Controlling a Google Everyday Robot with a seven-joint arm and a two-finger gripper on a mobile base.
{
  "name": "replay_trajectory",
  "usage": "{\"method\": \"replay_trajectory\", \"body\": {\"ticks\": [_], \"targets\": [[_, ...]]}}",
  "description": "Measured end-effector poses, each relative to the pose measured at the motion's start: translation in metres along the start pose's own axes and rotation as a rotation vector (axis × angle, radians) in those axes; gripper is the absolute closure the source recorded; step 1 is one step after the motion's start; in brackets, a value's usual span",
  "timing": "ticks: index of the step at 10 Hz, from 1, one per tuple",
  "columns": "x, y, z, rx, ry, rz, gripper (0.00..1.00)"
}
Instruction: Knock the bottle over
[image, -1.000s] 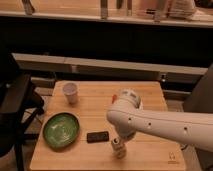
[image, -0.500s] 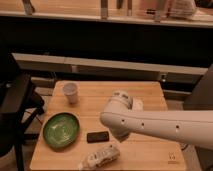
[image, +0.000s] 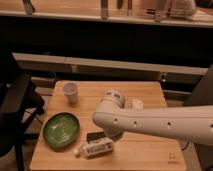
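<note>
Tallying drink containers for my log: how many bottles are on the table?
1. The bottle lies on its side at the table's front edge, right of the green bowl. The arm could hide others. The gripper is out of sight behind the arm.

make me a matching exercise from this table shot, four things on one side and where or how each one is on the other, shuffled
Things:
1. small whitish plastic bottle
2. white paper cup
3. round green plate
4. gripper

Places or states:
A. upright near the table's back left
B. hidden under the white arm, just above the bottle
C. lying on its side at the front edge
D. flat at the table's front left

Pairs: 1-C, 2-A, 3-D, 4-B
</note>
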Motion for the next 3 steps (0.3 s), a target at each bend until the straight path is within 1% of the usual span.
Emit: {"method": "replay_trajectory", "body": {"ticks": [1,3], "targets": [[0.000,0.001,0.000,0.002,-0.004,-0.006,1.00],[-0.013,-0.007,0.000,0.011,-0.009,-0.022,1.00]]}}
